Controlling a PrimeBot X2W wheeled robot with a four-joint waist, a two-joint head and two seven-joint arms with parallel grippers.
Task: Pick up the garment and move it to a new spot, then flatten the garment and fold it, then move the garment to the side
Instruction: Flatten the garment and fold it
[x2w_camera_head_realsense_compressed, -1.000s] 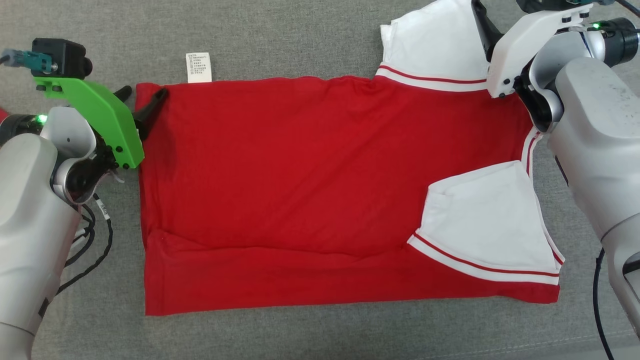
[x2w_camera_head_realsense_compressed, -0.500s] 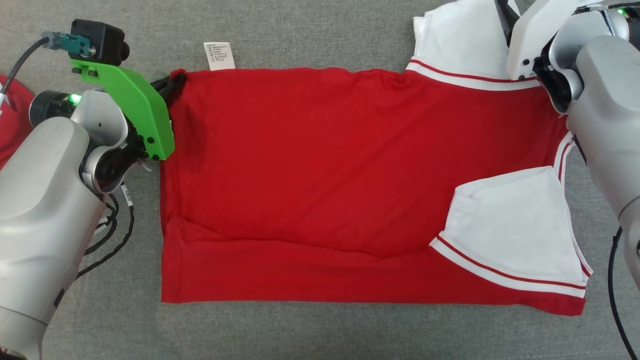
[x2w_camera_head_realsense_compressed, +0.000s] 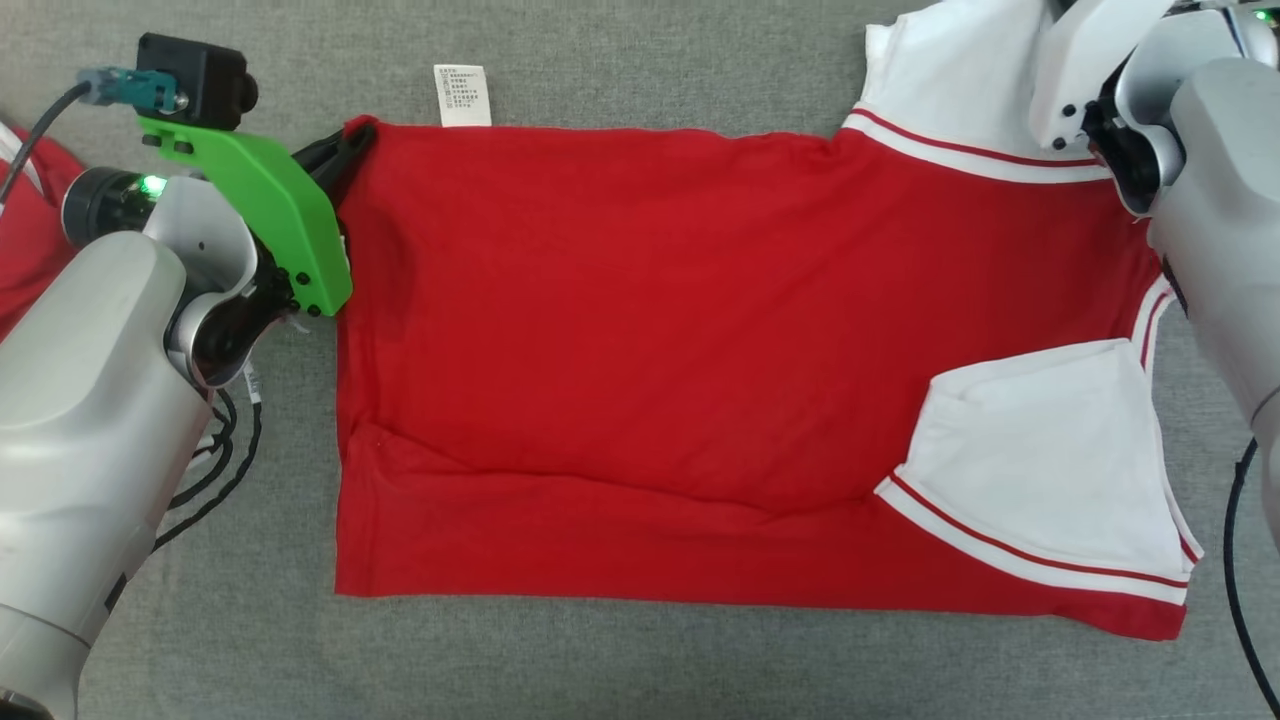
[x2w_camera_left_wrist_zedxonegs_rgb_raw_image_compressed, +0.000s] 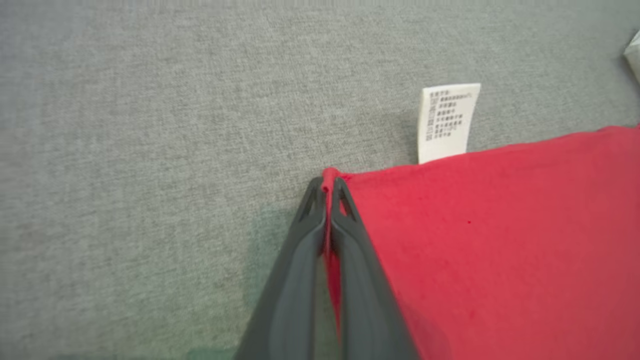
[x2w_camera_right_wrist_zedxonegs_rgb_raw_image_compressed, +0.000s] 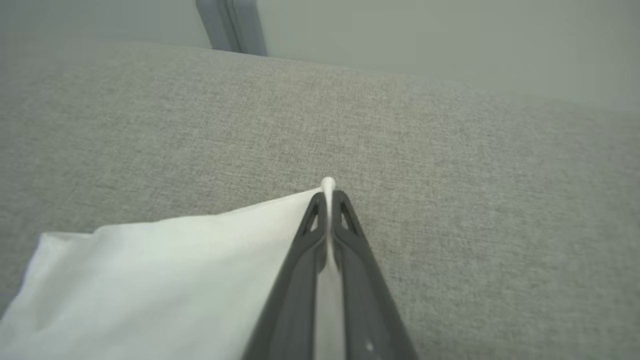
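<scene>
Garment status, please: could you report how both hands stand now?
Left hand shut on garment, red far corner. Right hand shut on white sleeve tip. It lies flat on grey surface. Nothing lying on it.

Shirt (x2w_camera_head_realsense_compressed: 640, 330): red, white red-striped sleeves (x2w_camera_head_realsense_compressed: 1040, 440).
Pose: flat, one sleeve folded onto the body.
Place: grey fabric surface (x2w_camera_head_realsense_compressed: 640, 660).

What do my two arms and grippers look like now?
The left arm is pale grey with a green bracket, black camera and black cables. The right arm is grey with a white bracket. The left gripper and right gripper have slim dark fingers with triangular cut-outs.
</scene>
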